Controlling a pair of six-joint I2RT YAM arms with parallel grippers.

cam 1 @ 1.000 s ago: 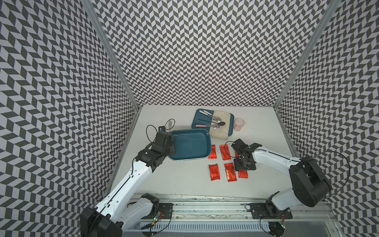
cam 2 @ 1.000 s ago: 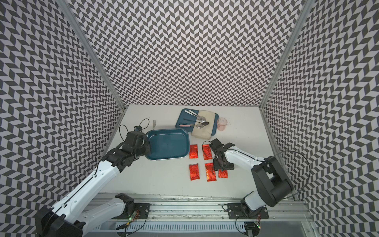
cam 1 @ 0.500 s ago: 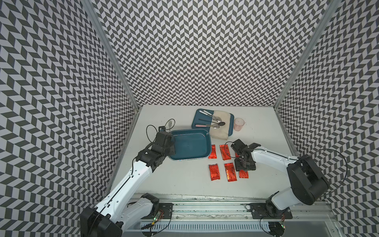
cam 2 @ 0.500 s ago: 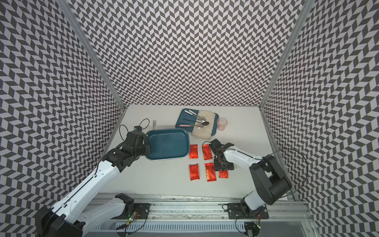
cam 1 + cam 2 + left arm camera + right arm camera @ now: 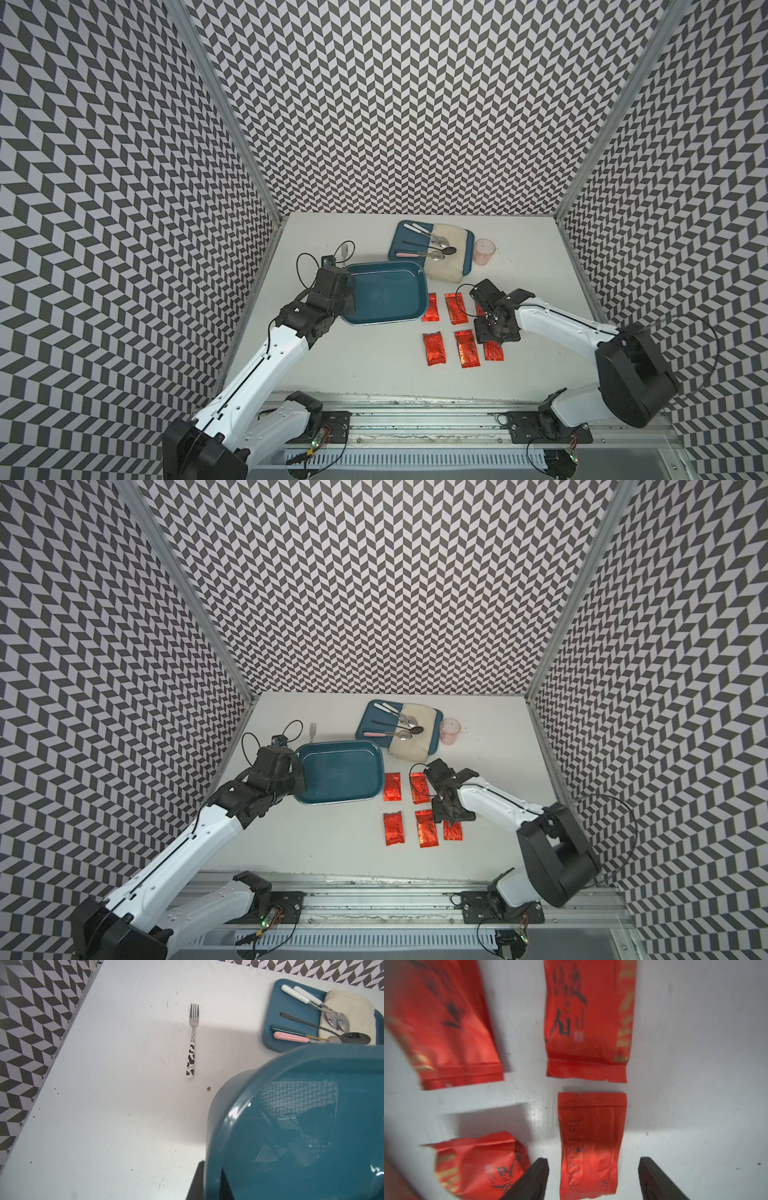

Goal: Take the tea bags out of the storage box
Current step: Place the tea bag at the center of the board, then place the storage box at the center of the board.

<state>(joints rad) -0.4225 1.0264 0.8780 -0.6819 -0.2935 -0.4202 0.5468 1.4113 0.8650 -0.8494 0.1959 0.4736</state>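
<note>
Since the box (image 5: 384, 299) looks empty and all six tea bags (image 5: 434, 349) lie right of it, mid-frame, on the white bench (image 5: 365, 374), unloading seems finished. The right tool (image 5: 593, 1178) stands apart astride one bag; it should lift clear. The left tool (image 5: 348, 293) pinches the box's rim. Zigzag walls (image 5: 415, 104) surround.

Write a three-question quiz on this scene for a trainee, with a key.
1. True or false: some tea bags lie inside the storage box.
2. What lies alone on the table beyond the storage box? A a fork; B a knife; C a whisk.
3. Fill in: the right tool has its jaws ___ on either side of a tea bag that lies flat.
Key: 1 false; 2 A; 3 open.
</note>
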